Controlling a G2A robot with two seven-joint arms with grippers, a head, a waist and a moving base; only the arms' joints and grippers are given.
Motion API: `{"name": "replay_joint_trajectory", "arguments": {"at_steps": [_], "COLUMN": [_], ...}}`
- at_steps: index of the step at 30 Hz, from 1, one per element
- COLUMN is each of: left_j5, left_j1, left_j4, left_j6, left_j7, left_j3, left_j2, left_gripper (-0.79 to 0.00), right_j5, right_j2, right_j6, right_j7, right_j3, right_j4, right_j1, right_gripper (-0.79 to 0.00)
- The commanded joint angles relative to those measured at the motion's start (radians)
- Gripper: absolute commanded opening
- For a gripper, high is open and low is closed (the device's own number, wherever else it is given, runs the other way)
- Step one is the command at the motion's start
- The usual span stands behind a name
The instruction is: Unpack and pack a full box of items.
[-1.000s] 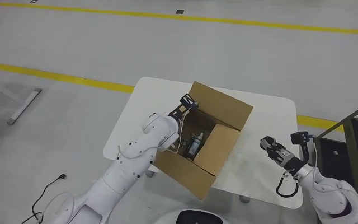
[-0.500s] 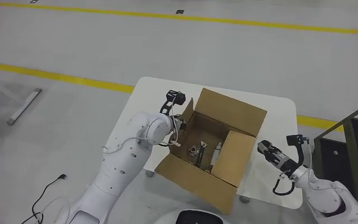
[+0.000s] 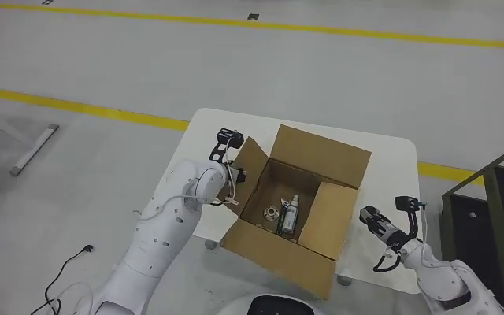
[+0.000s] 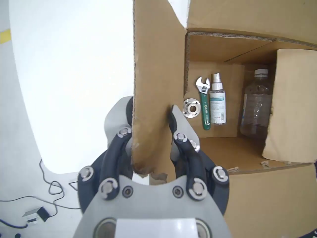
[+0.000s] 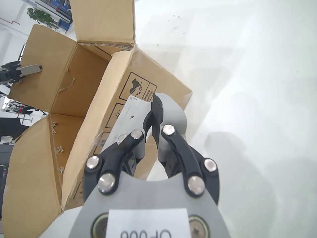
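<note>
An open cardboard box [image 3: 277, 253] stands on the white table [image 3: 386, 161]. On its floor lie a green-handled wrench [image 4: 205, 107], a spray bottle [image 4: 217, 102], a clear bottle [image 4: 255, 105] and a metal flange [image 4: 191, 105]. My left gripper [image 4: 151, 110] [image 3: 234, 183] straddles the box's left flap [image 3: 247, 160], one finger on each face. The gap between those fingers is far wider than the cardboard. My right gripper [image 5: 151, 101] [image 3: 367, 215] is shut and empty just off the box's right wall [image 5: 138, 82], above bare tabletop. The left gripper [image 5: 27, 69] shows against the left flap's inner face.
The front and back flaps splay outward from the opening; the right flap [image 3: 324, 214] leans inward. Bare tabletop lies left of and behind the box. A dark rack [image 3: 476, 209] stands past the table's right edge. Cables lie on the floor [image 4: 54, 194].
My left gripper has moved outward to the left, swinging the left flap open. The box has shifted right and turned. The right gripper has drawn back toward the table's near edge.
</note>
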Motion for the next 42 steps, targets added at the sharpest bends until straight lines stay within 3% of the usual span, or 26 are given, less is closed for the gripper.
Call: {"name": "replay_joint_trajectory", "arguments": {"at_steps": [1,15,22,35,42], "left_j5": [0.044,0.325,0.312,0.262,0.175], "left_j1": [0.003,0.047,0.060,0.074,0.057], "left_j4": [0.006,0.051,0.029,-0.100,-0.186], "left_j6": [-0.007,-0.045,-0.046,-0.061,-0.094], "left_j7": [0.015,0.091,0.081,0.039,0.056], "left_j3": [0.004,0.071,0.062,0.008,0.000], "left_j2": [0.003,0.010,0.006,0.006,-0.002], "left_gripper": [0.000,0.000,0.000,0.000,0.000], "right_j5": [0.008,0.022,0.070,0.035,0.043], "right_j2": [-0.004,-0.025,-0.035,-0.053,-0.052], "right_j6": [-0.004,-0.036,-0.072,-0.127,-0.104], "right_j7": [0.002,0.019,0.020,0.075,0.033], "right_j3": [-0.018,-0.073,-0.086,-0.146,-0.099], "right_j4": [0.014,0.074,0.097,0.224,0.192], "right_j1": [0.018,0.100,0.119,0.267,0.239], "right_gripper": [-0.785,-0.785,-0.785,-0.785,-0.785]}}
